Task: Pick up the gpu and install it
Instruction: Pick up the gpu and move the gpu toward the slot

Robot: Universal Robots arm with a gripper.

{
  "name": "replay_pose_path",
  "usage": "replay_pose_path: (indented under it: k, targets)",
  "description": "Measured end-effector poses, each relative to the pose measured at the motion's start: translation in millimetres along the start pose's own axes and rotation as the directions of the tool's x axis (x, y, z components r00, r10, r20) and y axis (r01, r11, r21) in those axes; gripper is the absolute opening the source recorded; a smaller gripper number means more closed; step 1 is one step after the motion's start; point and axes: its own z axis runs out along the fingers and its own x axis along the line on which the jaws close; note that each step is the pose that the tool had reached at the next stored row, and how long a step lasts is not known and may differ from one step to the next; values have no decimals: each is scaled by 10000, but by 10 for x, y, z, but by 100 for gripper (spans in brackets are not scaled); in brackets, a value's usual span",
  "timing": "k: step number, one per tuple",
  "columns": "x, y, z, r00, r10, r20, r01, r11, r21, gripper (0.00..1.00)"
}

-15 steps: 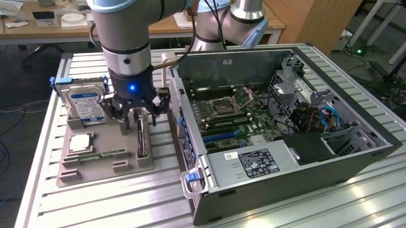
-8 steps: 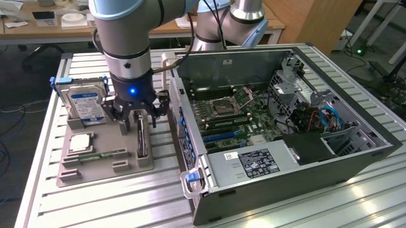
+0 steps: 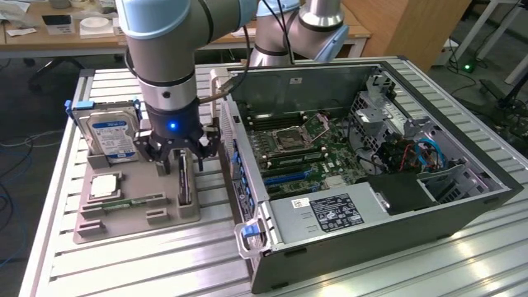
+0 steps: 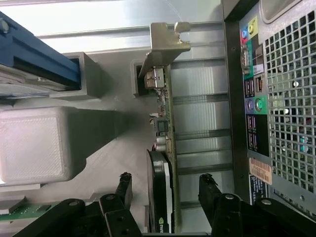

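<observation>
A gpu [image 3: 184,189] stands on its long edge in a slot of a grey holder [image 3: 123,226] on the worktop [image 3: 165,266]. It is just beside the open case [image 3: 396,213], on the exterior view's left of it. The tool [image 3: 180,166] is poised directly over the card with its jaws open and its fingers [image 4: 124,186] set one on each side. A gap is visible on both sides, so nothing is gripped yet. In the wrist view the silver bracket [image 4: 165,42] is at the end of the card away from the fingers, and the black cooler [image 4: 159,192] lies between them.

The card is judged to be light and stiff but fragile: it is a thin board with bare components that should not be squeezed or scraped. The cooler block is judged the soundest place to take hold, pinched across its thickness. Its smooth face may be somewhat slippery, so a firm, square closing would be called for. A hard drive [image 3: 111,133] stands in the holder nearby, apart from the tool.
</observation>
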Motion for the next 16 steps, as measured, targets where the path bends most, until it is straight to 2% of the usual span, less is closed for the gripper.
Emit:
replay_pose_path:
  k: [8, 16]
  targets:
    - [3, -2, 138, 9997, 241, 8, -241, 9997, 5, 66]
    - [3, -2, 139, 9997, 241, 8, -241, 9997, 5, 64]
